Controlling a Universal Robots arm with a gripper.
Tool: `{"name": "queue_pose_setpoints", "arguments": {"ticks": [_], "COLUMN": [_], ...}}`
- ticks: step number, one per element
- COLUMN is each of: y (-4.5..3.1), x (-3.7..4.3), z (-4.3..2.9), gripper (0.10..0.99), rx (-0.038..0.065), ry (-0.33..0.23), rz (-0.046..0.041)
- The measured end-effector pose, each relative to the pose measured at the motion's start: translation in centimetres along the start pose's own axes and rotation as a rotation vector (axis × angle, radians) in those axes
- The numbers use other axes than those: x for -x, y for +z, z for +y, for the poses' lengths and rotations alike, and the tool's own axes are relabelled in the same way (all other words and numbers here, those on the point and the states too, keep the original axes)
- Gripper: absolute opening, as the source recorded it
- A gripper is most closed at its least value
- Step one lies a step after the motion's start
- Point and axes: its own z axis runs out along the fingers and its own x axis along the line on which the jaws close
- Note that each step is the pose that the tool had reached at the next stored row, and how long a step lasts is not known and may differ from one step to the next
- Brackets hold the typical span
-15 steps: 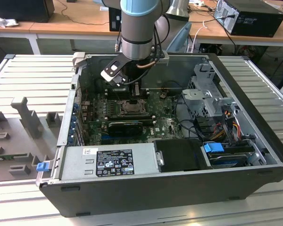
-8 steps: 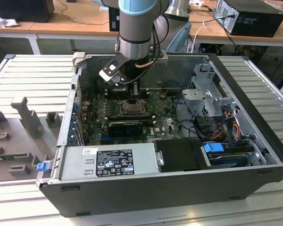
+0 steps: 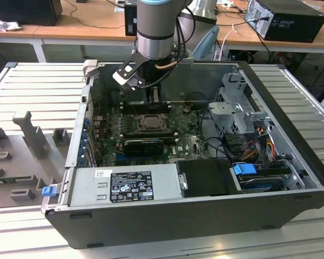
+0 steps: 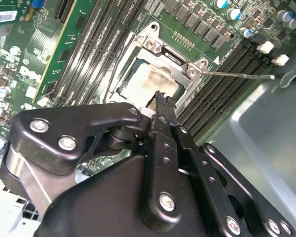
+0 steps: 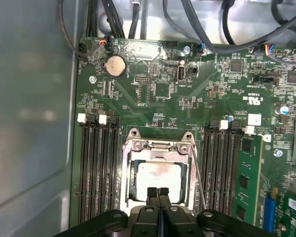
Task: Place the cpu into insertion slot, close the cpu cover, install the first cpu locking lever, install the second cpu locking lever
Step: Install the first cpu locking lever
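First wrist view: black end effector (image 5: 158, 191), fingertips together, at one edge of silver-grey metal cpu cover (image 5: 153, 148) framing silvery square cpu (image 5: 160, 175). Black memory slots (image 5: 96, 168) crowd both sides.

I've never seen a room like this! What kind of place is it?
Probably a workshop or lab where a robot works on computers. A robot arm reaches into an open computer case on a slatted metal table, and the wooden desks behind hold another computer.
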Motion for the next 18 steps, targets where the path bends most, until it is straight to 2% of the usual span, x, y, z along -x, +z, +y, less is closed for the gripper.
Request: {"name": "queue_pose_setpoints", "arguments": {"ticks": [2, 4, 7, 18], "y": [-0.36, -0.37, -0.34, -0.33], "x": [-0.01, -0.01, -0.01, -0.01], "z": [0.00, 0.00, 0.00, 0.00], "gripper": [0.106, 0.106, 0.106, 0.106], "rx": [0.000, -0.001, -0.004, -0.010], "ry": [-0.011, -0.057, -0.167, -0.383], "rz": [0.0003, 0.0002, 0.0005, 0.0012]}}
